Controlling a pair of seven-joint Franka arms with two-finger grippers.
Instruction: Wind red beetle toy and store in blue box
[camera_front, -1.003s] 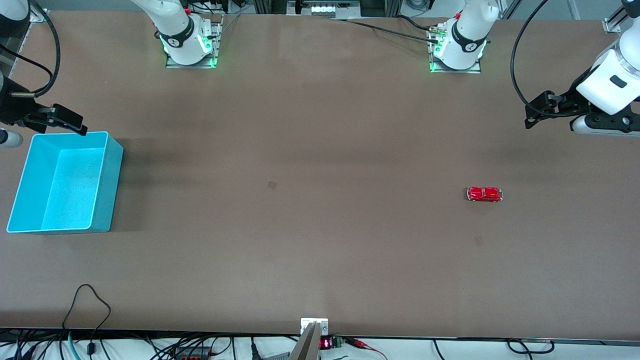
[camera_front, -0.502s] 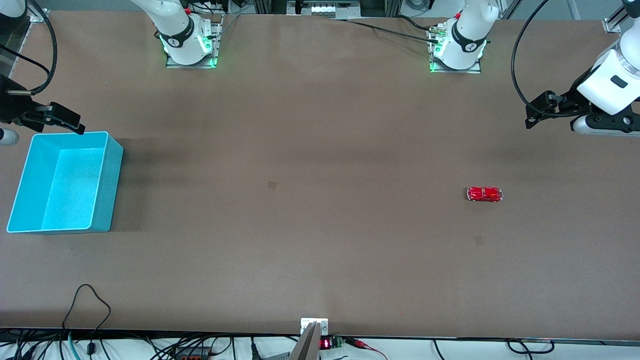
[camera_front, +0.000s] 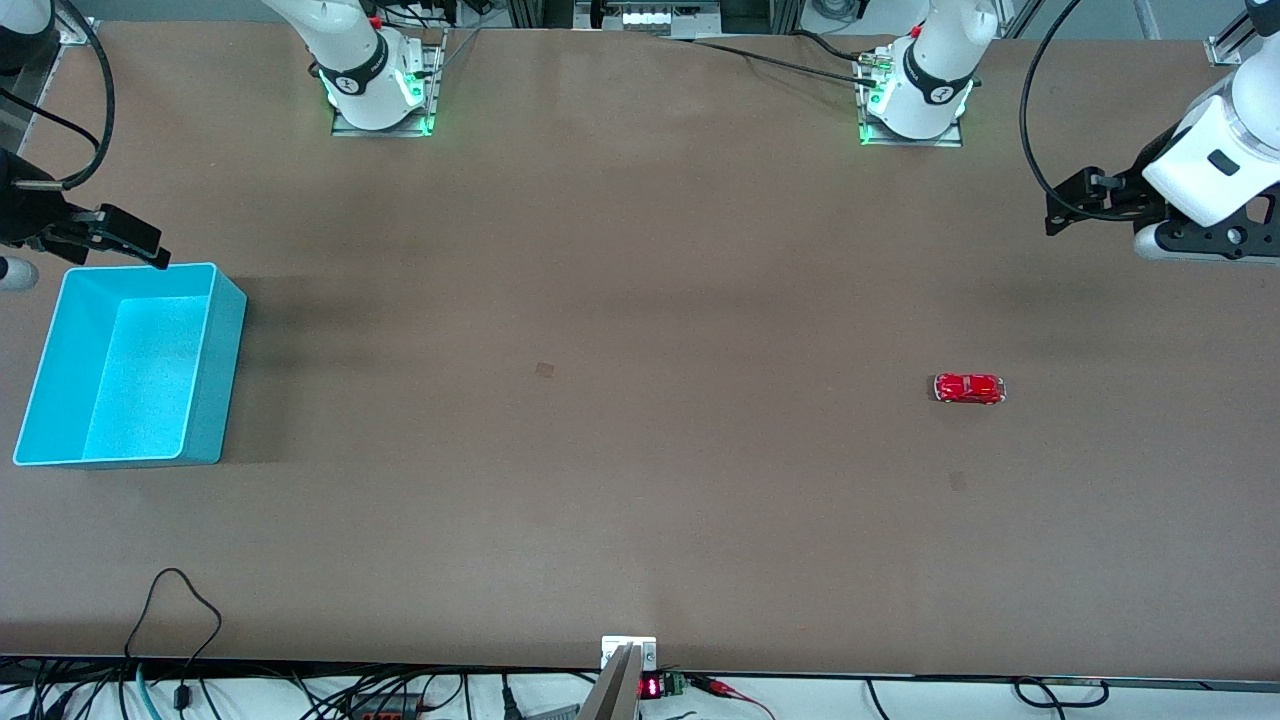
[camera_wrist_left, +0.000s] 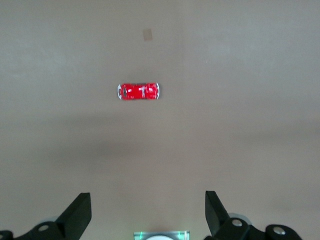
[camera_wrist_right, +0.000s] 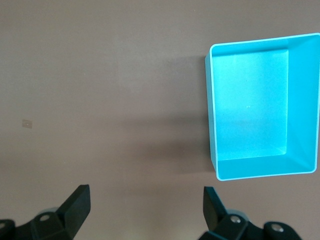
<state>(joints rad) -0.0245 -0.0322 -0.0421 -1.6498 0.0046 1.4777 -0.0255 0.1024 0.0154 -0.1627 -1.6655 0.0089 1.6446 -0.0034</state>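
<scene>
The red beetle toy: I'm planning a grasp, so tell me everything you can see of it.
The red beetle toy is a tiny glossy car with a rounded red body, pale windows and silvery ends; it looks like painted metal or plastic. It sits upright on the bare table, lengthwise along the table, toward the left arm's end. Nothing touches it but the table. The left gripper hangs open above the table, short of it.

Right hand (camera_wrist_right: 145, 210) spread wide near blue box (camera_wrist_right: 300, 105).

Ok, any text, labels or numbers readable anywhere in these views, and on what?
None can be read.
Red digits glow on a small display at the table edge nearest the front camera: too small to read.
Round marks on both arm bases: blurred.
The red beetle toy and blue box: no text.
</scene>
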